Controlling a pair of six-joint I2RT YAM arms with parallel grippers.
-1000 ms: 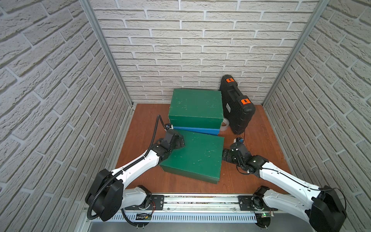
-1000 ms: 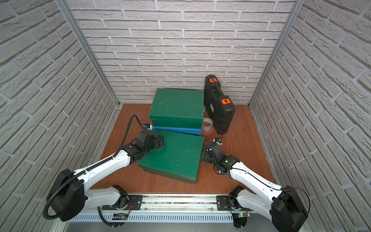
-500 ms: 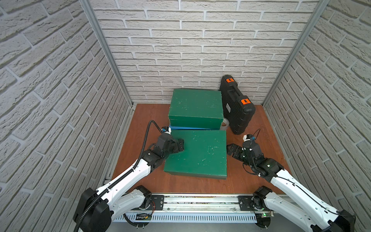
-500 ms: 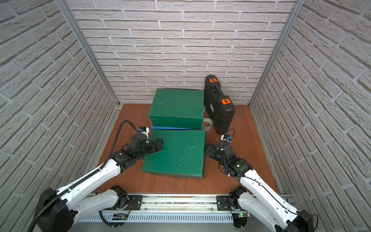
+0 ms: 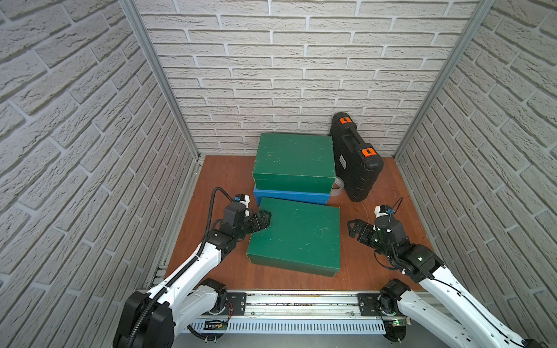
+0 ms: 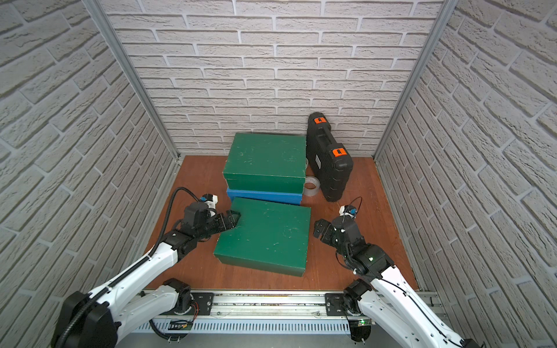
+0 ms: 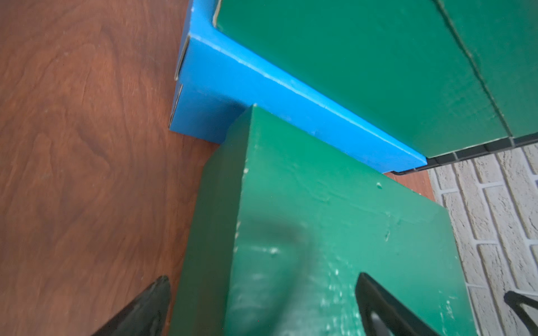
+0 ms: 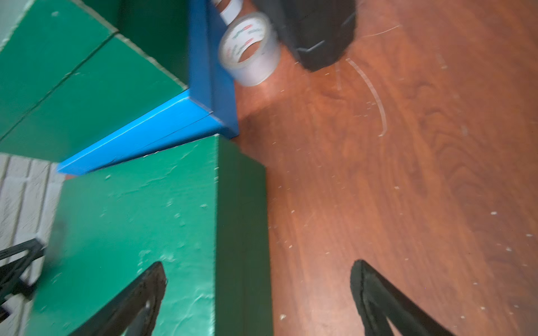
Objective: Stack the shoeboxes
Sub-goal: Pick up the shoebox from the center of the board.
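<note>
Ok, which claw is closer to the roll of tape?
Right. The right claw hovers in front of the tape roll; the left claw is across the near green shoebox from it.

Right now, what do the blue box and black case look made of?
Blue box: probably cardboard, smooth finish; raw layered edges show at its corner. Black case: likely moulded hard plastic, textured matte surface, with orange latches.

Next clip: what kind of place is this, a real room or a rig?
Probably a staged robot test booth, not a real room: brick-pattern wall panels joined by metal corner posts, a wooden tabletop as floor, and a left arm and right arm mounted on an aluminium rail.
</note>
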